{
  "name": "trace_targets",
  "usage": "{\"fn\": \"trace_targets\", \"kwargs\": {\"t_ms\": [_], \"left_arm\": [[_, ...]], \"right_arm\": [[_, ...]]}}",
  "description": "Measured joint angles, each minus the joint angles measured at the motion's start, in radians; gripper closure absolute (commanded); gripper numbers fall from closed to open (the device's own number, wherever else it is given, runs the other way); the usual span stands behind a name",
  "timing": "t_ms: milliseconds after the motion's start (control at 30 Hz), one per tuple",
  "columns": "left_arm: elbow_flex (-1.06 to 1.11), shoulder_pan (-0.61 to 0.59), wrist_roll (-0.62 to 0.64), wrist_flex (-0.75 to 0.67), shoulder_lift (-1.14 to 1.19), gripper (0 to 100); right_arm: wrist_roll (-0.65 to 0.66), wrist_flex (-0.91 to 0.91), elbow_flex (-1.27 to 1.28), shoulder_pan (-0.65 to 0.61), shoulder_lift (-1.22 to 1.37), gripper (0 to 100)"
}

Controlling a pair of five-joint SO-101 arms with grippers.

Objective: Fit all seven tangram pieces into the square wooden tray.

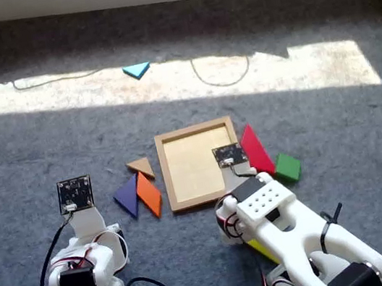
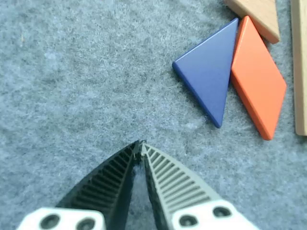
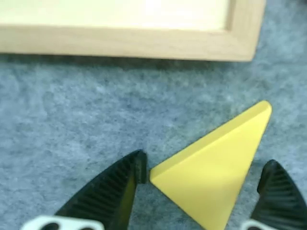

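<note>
The tray is empty, so the job appears to be at its first pick. The square wooden tray [image 1: 166, 176] lies flat on the grey carpet [image 1: 336, 133] with nothing inside its rim. Just off the tray's robot-facing edge, the right gripper [image 3: 206, 167] hangs low with its claw released. The yellow triangle [image 3: 216, 177] lies flat between the two fingers, one finger at a corner of it and the other apart from its far side.

The left gripper [image 2: 140, 148] is clenched on nothing over bare carpet, near the tray's left-arm side. There the blue triangle [image 2: 208, 79] and orange parallelogram [image 2: 256, 84] lie edge to edge, with the tan triangle [image 1: 141, 167] touching them, all beside the tray's rim. The red piece [image 1: 256, 148] leans on the tray's opposite rim, and the green square [image 1: 288, 168] sits just beyond it. The light-blue triangle [image 1: 136, 70] lies well beyond the tray's far edge.

The next move likely calls for closing squarely on the yellow triangle's slanted sides without squeezing it out, then lifting it over the rim into a tray corner
</note>
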Motion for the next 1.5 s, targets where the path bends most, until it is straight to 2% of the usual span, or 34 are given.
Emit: {"fn": "trace_targets", "kwargs": {"t_ms": [567,767,967,1300,1500], "left_arm": [[0.000,0.000,0.000,0.000,0.000,99],[0.000,0.000,0.000,0.000,0.000,99],[0.000,0.000,0.000,0.000,0.000,99],[0.000,0.000,0.000,0.000,0.000,99],[0.000,0.000,0.000,0.000,0.000,99]], "right_arm": [[0.000,0.060,0.000,-0.021,0.000,65.4],[0.000,0.060,0.000,-0.021,0.000,78.0],[0.021,0.061,0.000,-0.015,-0.002,78.9],[0.209,0.078,-0.025,0.222,0.002,79.3],[0.255,0.078,-0.121,0.321,0.003,79.3]]}}
